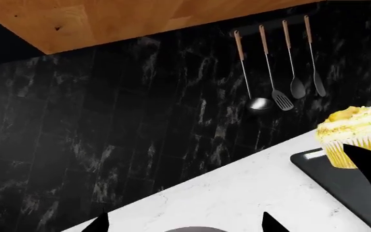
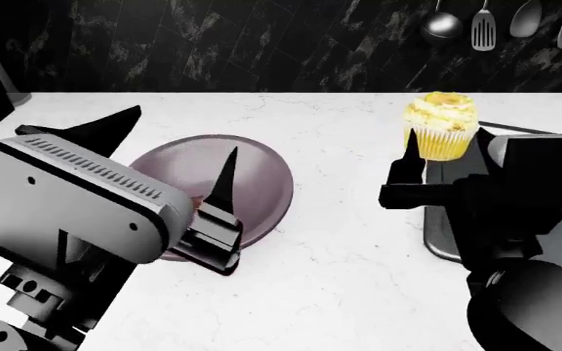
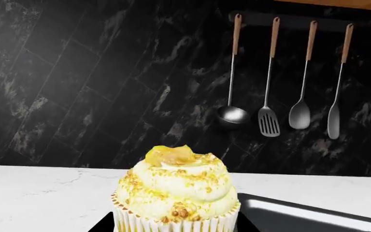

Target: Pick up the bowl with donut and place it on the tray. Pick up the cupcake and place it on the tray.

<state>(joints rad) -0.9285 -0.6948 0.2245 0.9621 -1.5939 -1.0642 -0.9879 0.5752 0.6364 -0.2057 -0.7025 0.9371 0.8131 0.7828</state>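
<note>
Neither of the 2 placements is done yet: bowl on the tabletop, cupcake in the air at the tray's edge.

On the left, the left tool [image 2: 178, 157] is spread wide over the bowl [image 2: 261, 183], with 1 dark finger standing above the bowl's middle and the other off its far-left side; it grips nothing, and the bowl sits on the white tabletop [image 2: 339, 241], well apart from the tray [image 2: 442, 245]. The donut is hidden behind the left arm, so I cannot confirm it. To the right, the right tool [image 2: 447, 157] is clenched on the cupcake [image 2: 441, 124], holding it by the wrapper above the tray's far-left corner, not yet set down. Judging from this, lowering and releasing the cupcake comes next, and the whole bowl transfer remains.
</note>
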